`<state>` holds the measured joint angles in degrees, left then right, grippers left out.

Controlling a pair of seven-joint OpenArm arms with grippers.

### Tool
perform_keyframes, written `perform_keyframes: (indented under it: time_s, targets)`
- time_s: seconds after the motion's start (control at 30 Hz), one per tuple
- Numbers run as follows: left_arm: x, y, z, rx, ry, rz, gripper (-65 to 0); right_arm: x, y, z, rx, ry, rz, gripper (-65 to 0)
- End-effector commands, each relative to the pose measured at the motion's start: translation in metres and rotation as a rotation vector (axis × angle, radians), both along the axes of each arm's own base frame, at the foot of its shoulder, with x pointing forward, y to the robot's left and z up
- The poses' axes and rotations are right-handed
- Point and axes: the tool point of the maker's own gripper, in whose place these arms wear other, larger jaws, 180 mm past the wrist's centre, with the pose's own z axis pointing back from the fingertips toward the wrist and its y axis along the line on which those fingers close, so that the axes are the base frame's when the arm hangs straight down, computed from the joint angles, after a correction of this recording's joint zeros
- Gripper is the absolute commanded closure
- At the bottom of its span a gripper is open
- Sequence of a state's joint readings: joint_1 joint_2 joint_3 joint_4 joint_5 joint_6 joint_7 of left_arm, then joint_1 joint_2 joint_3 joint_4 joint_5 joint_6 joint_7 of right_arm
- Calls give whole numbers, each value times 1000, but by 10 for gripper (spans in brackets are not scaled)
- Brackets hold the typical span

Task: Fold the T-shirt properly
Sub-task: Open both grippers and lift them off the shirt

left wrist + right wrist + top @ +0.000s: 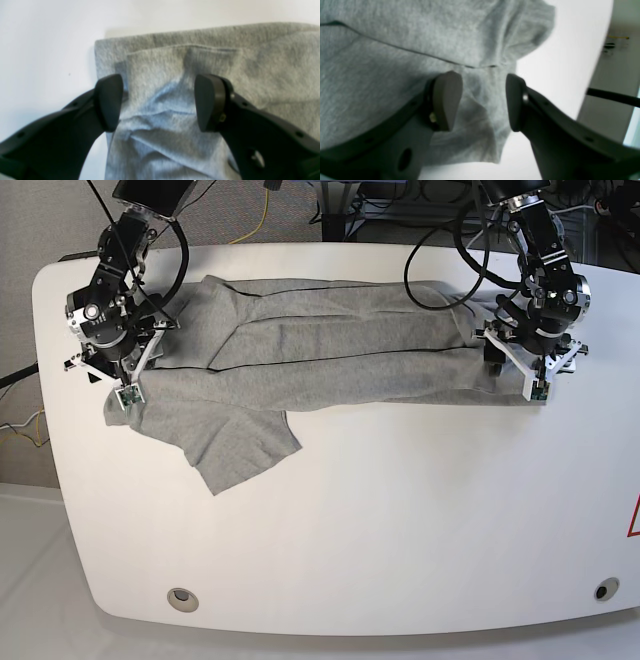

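On white table (pixel 400 520): grey T-shirt (pixel 330 345) folded lengthwise across far half, one sleeve spilling nearward at left.
At shirt's right end, left gripper (pixel 158 102) poised with jaws spread, cloth bunched between, nothing clamped. At left end, right gripper (pixel 483 101) likewise parted over a rumpled fold by the edge, gripping nothing.
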<state>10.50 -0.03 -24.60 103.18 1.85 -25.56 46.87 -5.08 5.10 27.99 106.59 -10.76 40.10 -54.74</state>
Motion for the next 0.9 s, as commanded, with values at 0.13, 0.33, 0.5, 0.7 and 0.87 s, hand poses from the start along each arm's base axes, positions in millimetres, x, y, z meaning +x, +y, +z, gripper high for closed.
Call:
perform_keyframes:
  time_s: [0.13,0.33,0.5,0.7,0.87]
  targets:
    - [9,4,32,45,-54,-3,-411,6,-15,31,-81,-65,7,-310]
    - [9,4,41,59,-70,-4,-411,3,-18,40,-109,-62,0,-307]
    - [6,4,39,60,-62,-4,-411,-6,-22,39,-114,-55,-12,-307]
    - [-10,4,28,62,-21,-7,-410,-19,-32,35,-120,-35,-41,-290]
    - [-25,3,19,61,16,-11,-410,-36,-45,33,-128,-15,-92,-220]
